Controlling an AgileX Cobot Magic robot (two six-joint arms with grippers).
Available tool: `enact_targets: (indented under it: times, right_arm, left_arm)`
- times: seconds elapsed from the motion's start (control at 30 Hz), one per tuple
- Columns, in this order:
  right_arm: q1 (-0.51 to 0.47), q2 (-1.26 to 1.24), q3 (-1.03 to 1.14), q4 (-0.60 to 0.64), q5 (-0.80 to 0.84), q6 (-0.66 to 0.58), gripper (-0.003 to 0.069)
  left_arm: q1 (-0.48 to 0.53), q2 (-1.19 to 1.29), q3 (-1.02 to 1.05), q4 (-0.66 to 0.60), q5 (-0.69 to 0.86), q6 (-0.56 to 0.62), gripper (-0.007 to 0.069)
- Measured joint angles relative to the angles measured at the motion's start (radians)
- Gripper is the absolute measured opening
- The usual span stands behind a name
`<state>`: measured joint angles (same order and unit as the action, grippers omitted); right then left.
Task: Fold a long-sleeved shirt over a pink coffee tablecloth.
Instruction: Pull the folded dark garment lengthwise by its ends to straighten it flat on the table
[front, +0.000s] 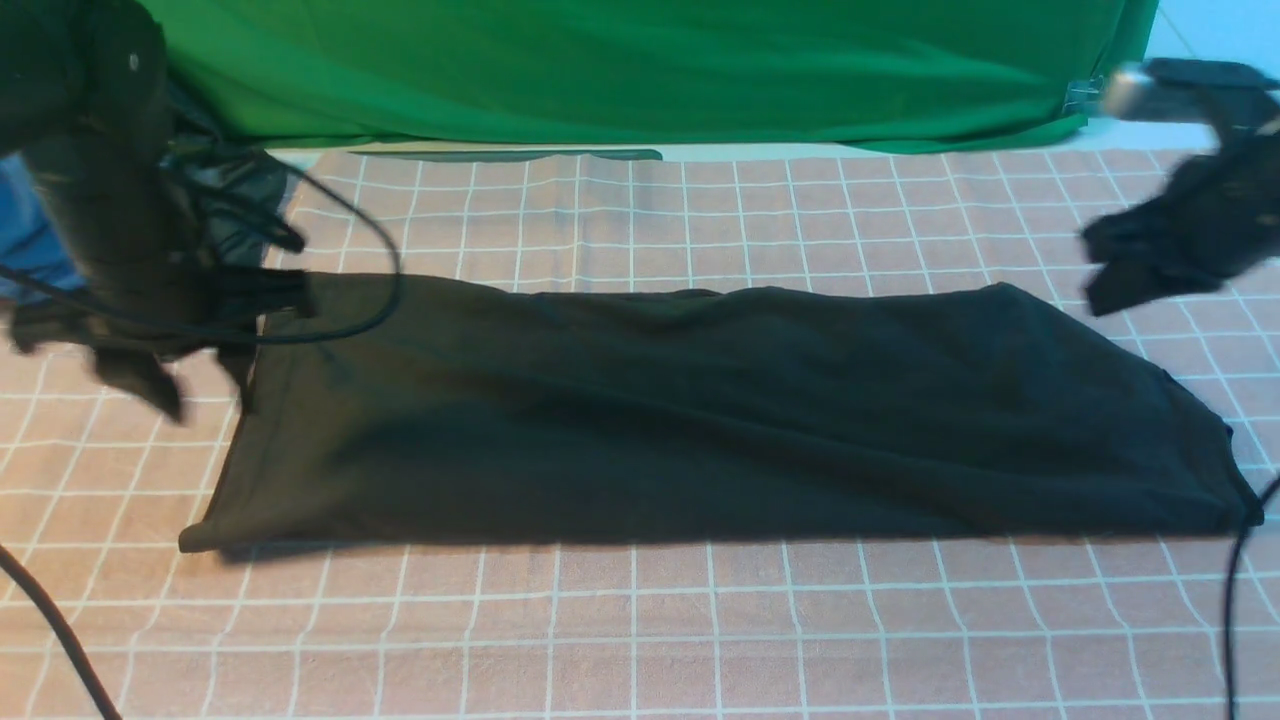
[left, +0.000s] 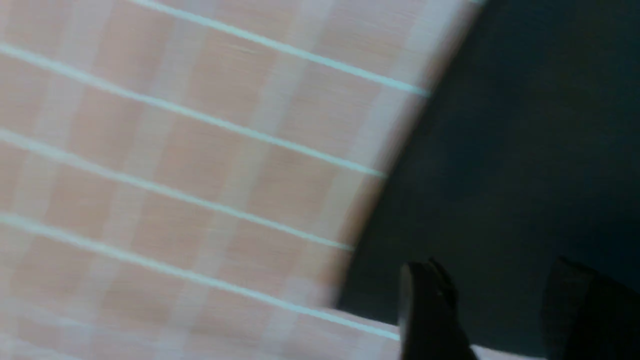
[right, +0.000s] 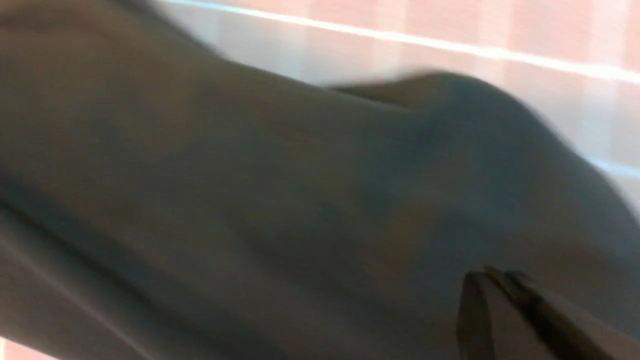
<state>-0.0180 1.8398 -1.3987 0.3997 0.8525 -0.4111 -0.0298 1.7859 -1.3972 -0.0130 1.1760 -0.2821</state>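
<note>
The long-sleeved shirt (front: 700, 410) lies folded into a long black band across the pink coffee tablecloth (front: 640, 630); no print shows. My left gripper (front: 200, 385) hovers, blurred, over the shirt's left end. In the left wrist view the left gripper (left: 500, 295) is open, its two fingers apart with only the shirt (left: 525, 150) below the gap and the tablecloth (left: 175, 175) beside it. My right gripper (front: 1110, 285) hangs blurred above the shirt's right part. In the right wrist view the right gripper (right: 492, 277) is shut on nothing, over the shirt (right: 250, 200).
A bright green cloth (front: 640, 70) hangs along the back, held by a metal clip (front: 1085, 95). Something blue (front: 25, 240) shows behind the left arm. Black cables cross the front left (front: 60, 630) and the right edge (front: 1235, 600).
</note>
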Motion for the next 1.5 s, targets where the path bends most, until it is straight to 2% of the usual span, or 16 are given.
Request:
enact_targets:
  times: [0.13,0.27,0.37,0.43,0.53,0.67,0.9,1.07,1.17,1.3,1.5]
  right_arm:
    - [0.054,0.111,-0.055,0.009,-0.039,-0.008,0.0038]
    - [0.064,0.217,-0.103,0.006,-0.062,-0.008,0.0038]
    - [0.064,0.259,-0.120,-0.021,-0.091,0.013,0.0038]
    - [0.063,0.282,-0.126,-0.079,-0.151,0.084,0.0038]
    - [0.054,0.285,-0.131,-0.105,-0.216,0.124,0.0038]
    - [0.041,0.286,-0.155,-0.121,-0.239,0.139,0.0042]
    - [0.046,0.221,-0.251,-0.115,0.018,0.136,0.0043]
    - [0.121,0.137,-0.263,-0.082,0.193,0.075,0.0036]
    - [0.167,0.139,-0.247,-0.078,0.226,0.059,0.0036]
    - [0.242,0.159,-0.157,-0.076,0.154,0.045,0.0036]
    - [0.315,0.197,-0.042,-0.076,0.074,0.048,0.0036]
  left_arm:
    - [-0.054,0.007,0.048,-0.128,-0.108,0.059,0.0047]
    - [-0.090,0.041,0.117,-0.148,-0.166,0.062,0.0013]
    - [-0.094,0.060,0.147,-0.149,-0.180,0.062,0.0013]
    - [-0.094,0.069,0.166,-0.130,-0.187,0.062,0.0013]
    - [-0.094,0.069,0.167,-0.121,-0.188,0.062,0.0013]
    - [-0.094,0.069,0.167,-0.121,-0.191,0.067,0.0013]
    - [-0.094,0.037,0.167,-0.171,-0.226,0.088,0.0013]
    - [-0.099,0.005,0.167,-0.350,-0.253,0.187,0.0013]
    - [-0.114,0.012,0.167,-0.394,-0.259,0.220,0.0013]
    - [-0.158,0.066,0.167,-0.332,-0.278,0.216,0.0013]
    - [-0.166,0.098,0.167,-0.170,-0.256,0.056,0.0013]
